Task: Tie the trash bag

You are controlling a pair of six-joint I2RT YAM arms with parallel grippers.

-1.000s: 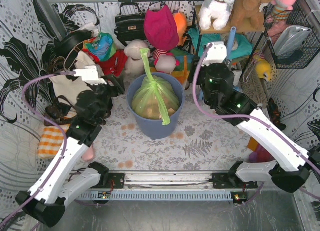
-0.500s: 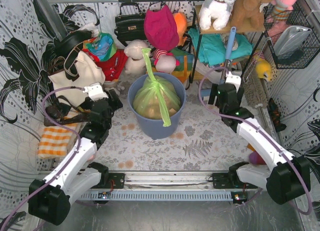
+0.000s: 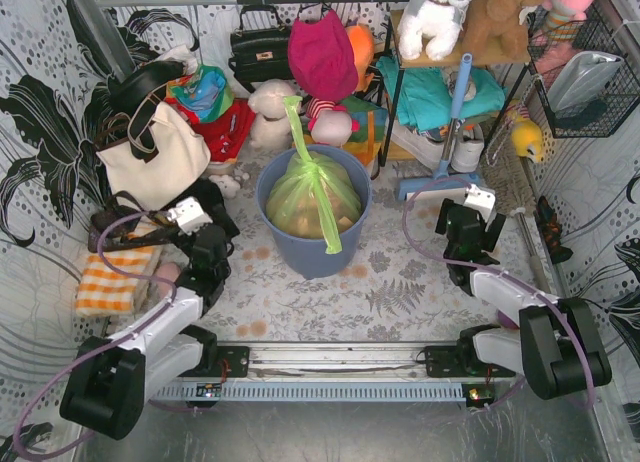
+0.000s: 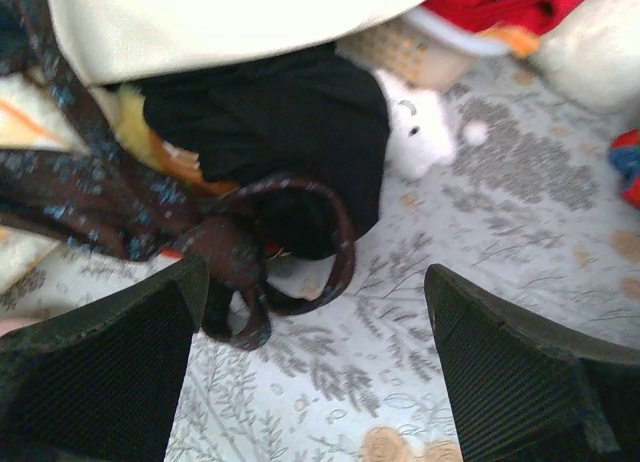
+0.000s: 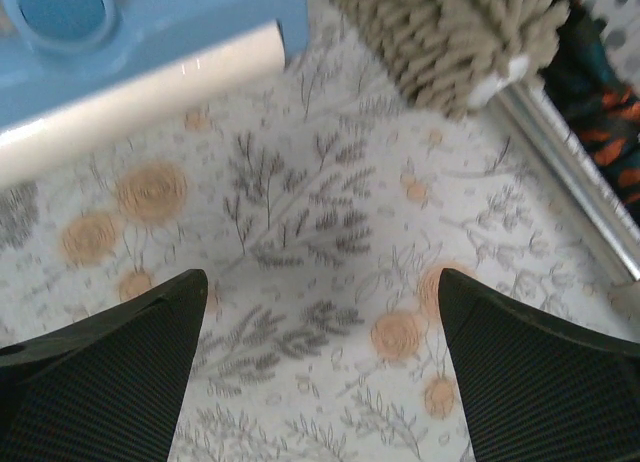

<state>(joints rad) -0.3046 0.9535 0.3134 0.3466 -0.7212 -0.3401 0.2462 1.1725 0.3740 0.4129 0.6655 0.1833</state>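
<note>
The light-green trash bag (image 3: 311,194) sits in the round blue bin (image 3: 306,250) at the middle of the table. Its top is gathered into a knot with two tails, one standing up, one hanging over the bin's front. Tan paper shows through it. My left gripper (image 3: 215,210) is low on the table left of the bin, open and empty (image 4: 315,312). My right gripper (image 3: 468,222) is low on the table right of the bin, open and empty (image 5: 320,312). Neither wrist view shows the bag.
A cream tote handbag (image 3: 150,157) and a dark patterned bag with looped straps (image 4: 240,252) lie by the left gripper. A blue sponge mop and a shaggy mop head (image 5: 450,32) lie ahead of the right gripper. Soft toys crowd the back.
Both arms have drawn back from beside the bin and folded down toward the near edge of the table. The bag stays tied in the bin.
</note>
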